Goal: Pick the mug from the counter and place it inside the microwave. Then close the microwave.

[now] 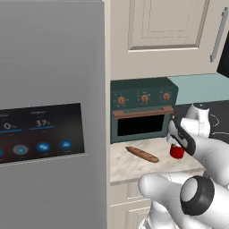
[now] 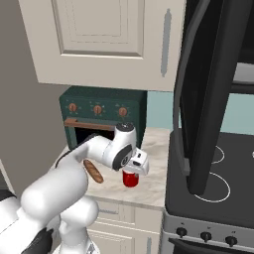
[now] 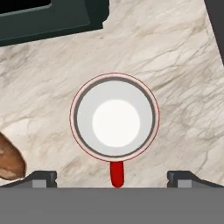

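Directly above the small red cylindrical mug (image 3: 114,115), upright on the beige marbled stone bench (image 3: 175,65), the fingers (image 3: 43,178) stand wide apart, straddling its handle, apparently lined up for a top-down grasp.

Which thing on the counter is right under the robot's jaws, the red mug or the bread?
The red mug. It stands upright directly beneath the open gripper; the bread lies off to one side.

You looked straight down into the red, white-lined cylindrical mug (image 3: 114,116) on the beige marbled stone counter (image 3: 175,57); handle toward the wide-spread gripper (image 3: 113,179); brown bread end (image 3: 9,159) at left.
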Tool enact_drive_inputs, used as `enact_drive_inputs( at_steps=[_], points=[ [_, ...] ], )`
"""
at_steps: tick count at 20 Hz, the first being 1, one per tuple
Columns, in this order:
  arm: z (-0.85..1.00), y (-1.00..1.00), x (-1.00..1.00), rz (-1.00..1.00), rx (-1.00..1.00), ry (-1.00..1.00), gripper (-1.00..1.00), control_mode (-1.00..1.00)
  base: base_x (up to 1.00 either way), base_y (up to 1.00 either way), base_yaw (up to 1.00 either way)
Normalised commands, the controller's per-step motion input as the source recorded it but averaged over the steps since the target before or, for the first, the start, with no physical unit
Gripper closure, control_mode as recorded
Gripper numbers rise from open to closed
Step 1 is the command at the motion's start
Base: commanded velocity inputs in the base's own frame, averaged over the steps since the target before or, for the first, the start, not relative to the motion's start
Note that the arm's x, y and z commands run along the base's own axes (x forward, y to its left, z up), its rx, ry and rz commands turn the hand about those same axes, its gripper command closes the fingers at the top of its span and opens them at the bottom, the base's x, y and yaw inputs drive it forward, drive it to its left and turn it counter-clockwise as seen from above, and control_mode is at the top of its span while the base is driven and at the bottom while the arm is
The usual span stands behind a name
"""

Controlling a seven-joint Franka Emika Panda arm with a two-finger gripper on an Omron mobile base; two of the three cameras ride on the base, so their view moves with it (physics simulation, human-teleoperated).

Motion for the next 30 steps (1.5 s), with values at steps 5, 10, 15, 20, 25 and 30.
enact_drive_inputs(
  at_steps=[5, 10, 15, 20, 25, 30],
  points=[
    [-0.07, 0.00, -0.27, 0.04, 0.01, -0.11, -1.00, -1.00, 0.00, 0.00, 0.00],
    [-0.01, 0.00, -0.22, 0.04, 0.00, -0.08, -1.00, -1.00, 0.00, 0.00, 0.00],
    [-0.12, 0.00, 0.01, 0.02, 0.00, -0.08, -1.00, -1.00, 0.00, 0.00, 0.00],
    [-0.09, 0.00, 0.11, 0.00, 0.00, -0.04, -1.00, -1.00, 0.00, 0.00, 0.00],
    [-0.03, -0.04, 0.06, 0.00, 0.00, -0.01, -1.00, -1.00, 0.00, 0.00, 0.00],
    [0.00, -0.07, 0.19, 0.00, -0.04, 0.03, -1.00, -1.00, 0.00, 0.00, 0.00]
  ],
)
